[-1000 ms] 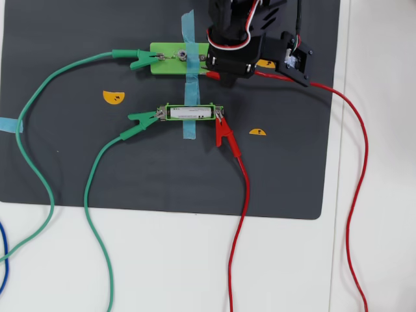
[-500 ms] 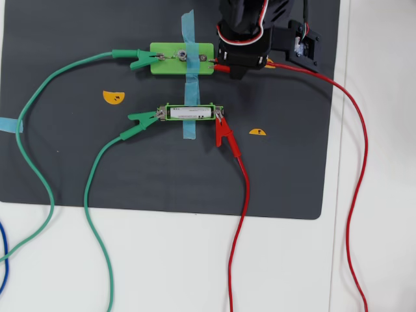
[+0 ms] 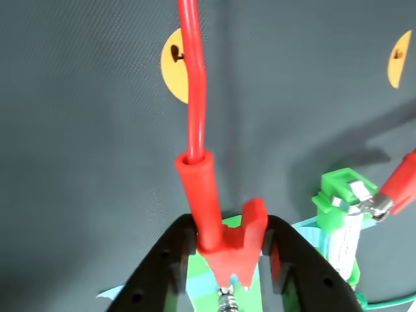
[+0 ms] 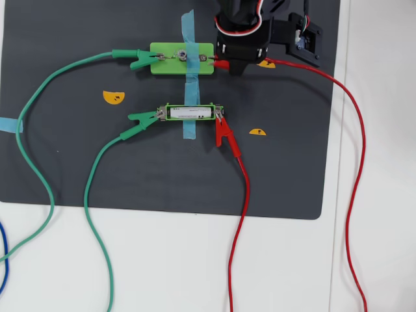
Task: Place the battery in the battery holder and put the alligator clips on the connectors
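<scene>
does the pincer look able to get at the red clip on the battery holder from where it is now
Probably not yet: the pincer is shut on the other red alligator clip at the bulb block. Once it lets go, the path looks free, as the lower red clip lies uncovered on the mat.

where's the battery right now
In the overhead view the battery lies in the battery holder at the mat's centre, on top of a blue tape strip, with a green clip left and a red clip right.
</scene>
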Robot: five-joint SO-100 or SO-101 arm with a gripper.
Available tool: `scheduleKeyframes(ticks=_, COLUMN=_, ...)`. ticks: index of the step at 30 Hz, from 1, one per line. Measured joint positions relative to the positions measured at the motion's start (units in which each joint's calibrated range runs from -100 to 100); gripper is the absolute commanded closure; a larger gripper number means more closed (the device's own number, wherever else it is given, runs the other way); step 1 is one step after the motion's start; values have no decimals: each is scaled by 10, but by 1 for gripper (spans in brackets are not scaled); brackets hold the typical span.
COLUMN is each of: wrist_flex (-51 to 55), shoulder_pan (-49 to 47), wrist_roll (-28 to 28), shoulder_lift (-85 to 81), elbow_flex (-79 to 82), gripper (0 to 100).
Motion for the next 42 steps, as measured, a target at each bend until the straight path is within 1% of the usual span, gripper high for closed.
scheduleKeyframes(ticks=26, wrist_flex=0, shoulder_pan=0, wrist_roll=0, shoulder_lift=0, elbow_flex=19, gripper=99)
scheduleKeyframes(ticks=33, wrist_flex=0, shoulder_pan=0, wrist_roll=21, shoulder_lift=0, elbow_flex=19, gripper=99)
scheduleKeyframes(ticks=42, wrist_flex=0, shoulder_pan=0, wrist_roll=23, shoulder_lift=0, elbow_flex=19, gripper=99)
